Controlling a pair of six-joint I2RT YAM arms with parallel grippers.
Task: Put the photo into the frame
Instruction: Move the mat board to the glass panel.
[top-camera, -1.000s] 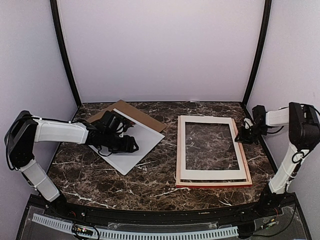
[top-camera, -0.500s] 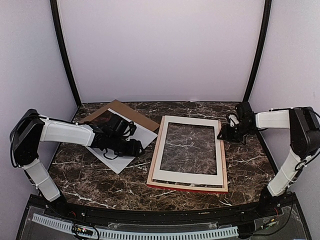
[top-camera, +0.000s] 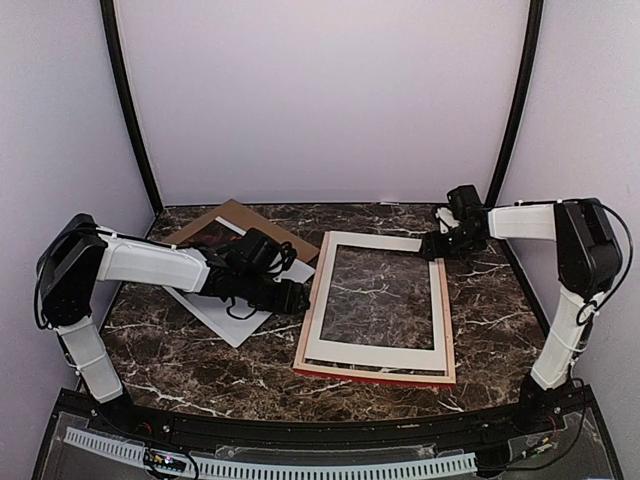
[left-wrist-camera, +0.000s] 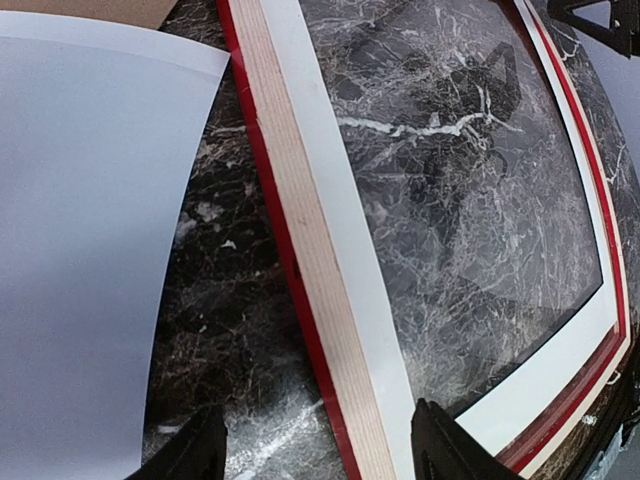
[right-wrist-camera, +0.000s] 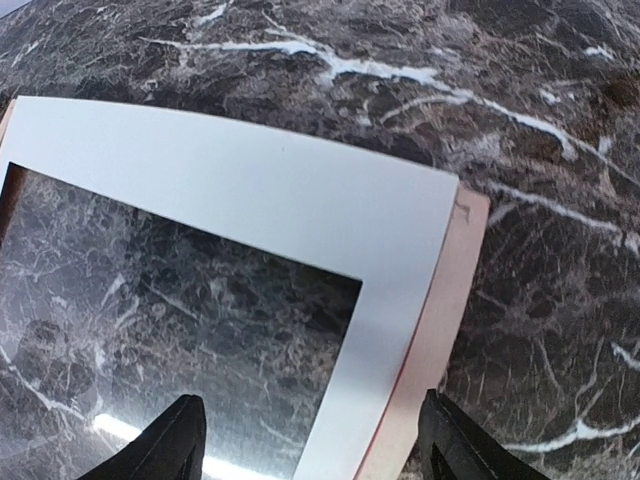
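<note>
**Surface and room.** Dark brown marble-pattern table (top-camera: 200, 350) with white veins, enclosed by plain pale walls (top-camera: 320, 100), with a black curved pole (top-camera: 130, 110) in each rear corner.

**Left.** Brown backing board (top-camera: 250, 214), flat at the far left. The photo (left-wrist-camera: 80, 250) lies partly on it, printed side up, well outside the frame.

**Left gripper** (left-wrist-camera: 322, 452). Fingers spread, nothing between them. It hovers over the bare strip of table between the photo's edge and the frame's left side.

**Centre.** The frame (top-camera: 370, 374) lies flat with pale wood showing and a red edge. A white mat (top-camera: 375, 352) rests in it, and marble shows through the window.

**Right gripper** (top-camera: 436, 246). Fingers apart above the frame's far right corner, gripping nothing.

**Hidden or unclear.** The photo's printed face is only partly visible. The left arm covers much of the sheet from above. Both wrist views cut the fingers off at the tips.
</note>
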